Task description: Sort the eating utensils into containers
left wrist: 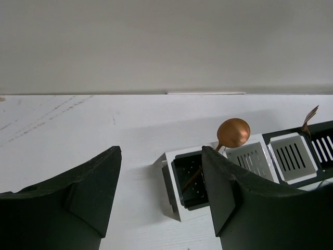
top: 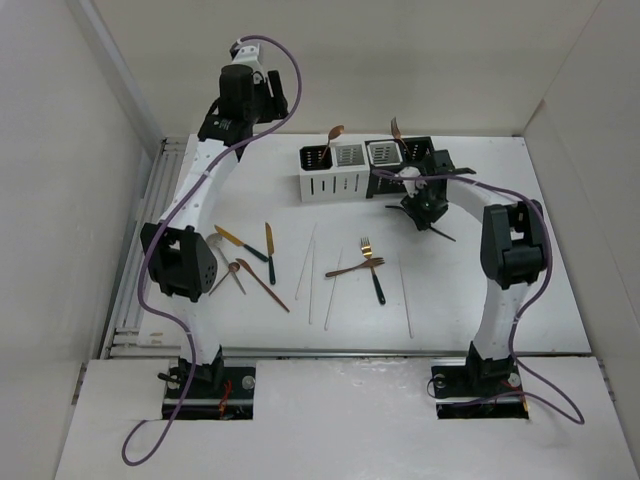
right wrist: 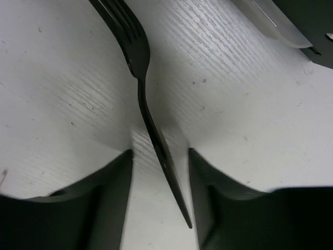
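Your right arm is the one placed for this grasp. Its right gripper hangs low over the black fork, jaws released and standing one to each side of the handle. A strip of bare bench shows on either side of the handle, so as far as you can see neither finger touches the fork yet.

In the right wrist view the fork's long axis runs almost straight out from the wrist, leaning slightly from upper left to lower right. The tines point away from the jaws, and the handle's end lies back between the fingers. So the jaws close across the narrow width of the handle, which I judge is the way you want them.

The handle sits roughly midway in the gap but crosses it on a slant, so a small twist of the wrist would square the closing.

From above, the fork lies on the bench just in front of the containers, toward the right end of the row. Only a dark sliver shows beside the gripper there; the rest is hidden under it.

Your left gripper is well away at the far left end of the row, jaws released and holding nothing. It looks onto the end compartment where a copper spoon stands. It has no part in this pick.
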Tool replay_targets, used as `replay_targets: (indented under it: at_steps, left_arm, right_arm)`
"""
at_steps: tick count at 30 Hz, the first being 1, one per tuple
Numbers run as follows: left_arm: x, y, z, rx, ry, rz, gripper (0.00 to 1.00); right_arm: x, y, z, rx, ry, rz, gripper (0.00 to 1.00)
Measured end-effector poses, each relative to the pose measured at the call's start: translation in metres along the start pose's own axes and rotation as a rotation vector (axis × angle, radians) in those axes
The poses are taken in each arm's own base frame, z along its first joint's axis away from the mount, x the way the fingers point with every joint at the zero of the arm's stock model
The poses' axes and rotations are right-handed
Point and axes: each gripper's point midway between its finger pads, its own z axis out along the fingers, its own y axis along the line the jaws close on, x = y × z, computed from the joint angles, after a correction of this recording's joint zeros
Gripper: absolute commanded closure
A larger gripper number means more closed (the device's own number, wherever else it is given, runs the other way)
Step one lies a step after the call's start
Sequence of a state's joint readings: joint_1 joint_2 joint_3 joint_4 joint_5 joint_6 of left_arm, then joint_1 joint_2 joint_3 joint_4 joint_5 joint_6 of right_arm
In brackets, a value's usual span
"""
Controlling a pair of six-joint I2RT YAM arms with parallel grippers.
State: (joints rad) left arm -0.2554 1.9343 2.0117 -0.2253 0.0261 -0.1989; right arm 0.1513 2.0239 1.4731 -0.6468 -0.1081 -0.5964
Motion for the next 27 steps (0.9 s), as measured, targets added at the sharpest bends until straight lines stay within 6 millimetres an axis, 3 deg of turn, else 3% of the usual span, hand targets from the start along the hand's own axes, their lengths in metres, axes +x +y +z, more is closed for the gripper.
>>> replay_targets:
  at_steps: [1,3,6,7,14,19,22,27]
  left_arm:
    - [0.002,0.000,-0.001,-0.002,0.009,-0.002,0.40]
    - [0.007,0.000,-0.002,-0.002,0.032,-0.005,0.40]
    - [0.012,-0.002,-0.003,0.002,0.051,-0.008,0.40]
    - [0.012,-0.002,-0.004,0.003,0.053,-0.008,0.40]
    - [0.013,-0.004,-0.005,0.009,0.063,-0.007,0.41]
    - [0.047,-0.003,-0.004,0.031,0.150,-0.008,0.41]
    - [0.073,-0.003,0.002,0.048,0.226,-0.018,0.41]
    - [0.118,-0.001,0.029,0.051,0.337,-0.029,0.39]
  right_arm:
    - [0.000,0.001,0.000,0.005,0.005,-0.003,0.66]
    - [0.000,0.005,0.000,0.022,0.015,-0.015,0.74]
    - [0.004,0.018,-0.002,0.044,0.027,-0.074,0.98]
    - [0.007,0.025,-0.004,0.048,0.036,-0.100,1.00]
    - [0.012,0.056,-0.009,0.050,0.065,-0.209,1.00]
    - [0.008,0.057,-0.016,0.036,0.035,-0.170,1.00]
    - [-0.004,0.047,-0.040,0.060,-0.045,-0.131,1.00]
    - [-0.043,0.030,-0.107,0.160,-0.271,-0.091,1.00]
